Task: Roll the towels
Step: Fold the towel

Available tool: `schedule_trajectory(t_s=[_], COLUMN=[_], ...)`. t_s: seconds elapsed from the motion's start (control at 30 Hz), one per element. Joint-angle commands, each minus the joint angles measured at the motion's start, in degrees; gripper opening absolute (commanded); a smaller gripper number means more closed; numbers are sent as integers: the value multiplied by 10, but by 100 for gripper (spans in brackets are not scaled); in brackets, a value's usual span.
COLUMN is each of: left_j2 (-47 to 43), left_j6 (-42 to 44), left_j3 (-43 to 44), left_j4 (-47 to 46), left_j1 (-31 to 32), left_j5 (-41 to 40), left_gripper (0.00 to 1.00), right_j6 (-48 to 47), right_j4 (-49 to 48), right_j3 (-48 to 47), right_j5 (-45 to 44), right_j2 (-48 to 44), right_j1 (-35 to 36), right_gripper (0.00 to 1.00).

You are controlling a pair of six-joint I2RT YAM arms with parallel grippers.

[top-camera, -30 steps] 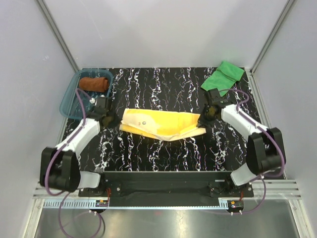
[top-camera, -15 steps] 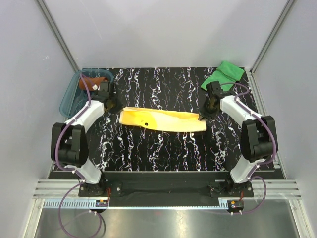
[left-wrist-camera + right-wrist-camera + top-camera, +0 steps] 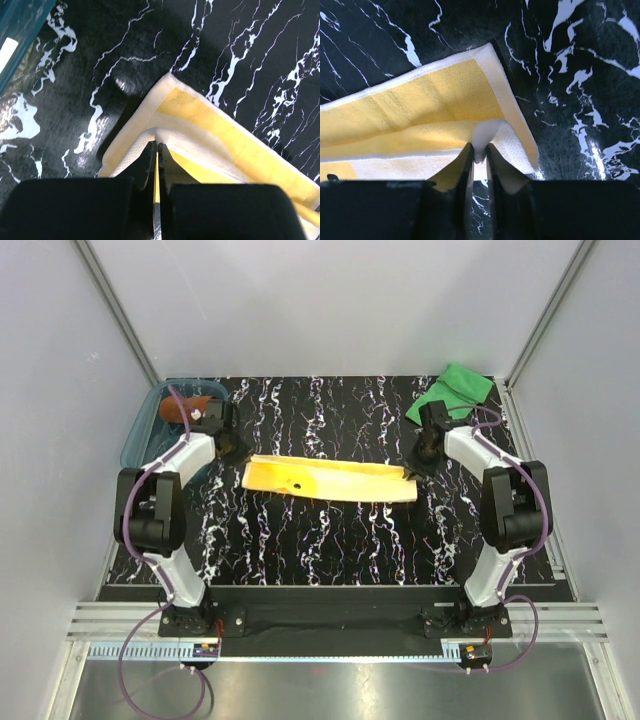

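The pale yellow towel (image 3: 330, 481) lay in the middle of the counter (image 3: 320, 540), folded into a long narrow strip that reached from one arm to the other. The left jaws were closed on the upper layer at the left end of the strip. In the left wrist view the two tips met on the white border. The right jaws were nearly closed as well and pinched a small bump of the white edge at the right end, which the right wrist view showed clearly.

The rust-brown towel (image 3: 175, 408) was inside the teal tray (image 3: 140, 440) at the far left, partly hidden by the left arm. The bright green towel (image 3: 452, 390) lay loosely folded at the far right corner, well apart from the strip.

In my judgement this cloth was light, soft and without any stiffness, so it would sag and wrinkle between two holding points. It looked not slippery, because the weave was a little rough. A good place to hold seemed to be the border at each end, taking only the top layer, and both ends should move together. Otherwise the roll could come out crooked or loose.
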State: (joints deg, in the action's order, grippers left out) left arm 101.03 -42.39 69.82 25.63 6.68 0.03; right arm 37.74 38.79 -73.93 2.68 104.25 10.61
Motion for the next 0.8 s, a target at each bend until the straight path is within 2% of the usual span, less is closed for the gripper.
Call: schedule_trajectory(t_s=[0.0,0.03,0.1,0.13,0.17,0.2,0.33,0.43,0.57,0.7,0.73,0.77], left_j2=[22,30,52,56,59,64,87,67,6,-73,-92,-109], left_j6=[13,18,21,22,24,25,26,28,23,18,15,14], left_j3=[42,58,79,87,90,94,127,135,115,36,19,-3], left_j4=[-20,-15,-1,-1,-14,-17,-3,5,12,14,13,6], left_j1=[-6,-7,-9,-11,-12,-13,-13,-17,-17,-4,0,7], left_j5=[14,15,17,20,35,38,48,37,16,4,1,1], left_gripper=[0,0,1,7,19,50,83,86,84,81,80,79], right_j6=[-8,-7,-11,-11,-14,-14,-18,-26,-55,-84,-88,-95], right_j4=[-9,-9,-5,-1,1,9,22,6,-39,-75,-77,-78], right_j3=[-34,-41,-53,-67,-74,-83,-112,-80,-8,25,21,20], right_j5=[2,-1,-8,-13,-16,-22,-44,-43,-10,38,45,53], right_j2=[12,17,22,30,32,33,17,-25,-77,-85,-79,-75], right_j1=[-9,-11,-15,-17,-18,-23,-26,-26,-24,-9,-3,6], right_gripper=[25,52,80,96,97,97,98,96,91,78,67,63])
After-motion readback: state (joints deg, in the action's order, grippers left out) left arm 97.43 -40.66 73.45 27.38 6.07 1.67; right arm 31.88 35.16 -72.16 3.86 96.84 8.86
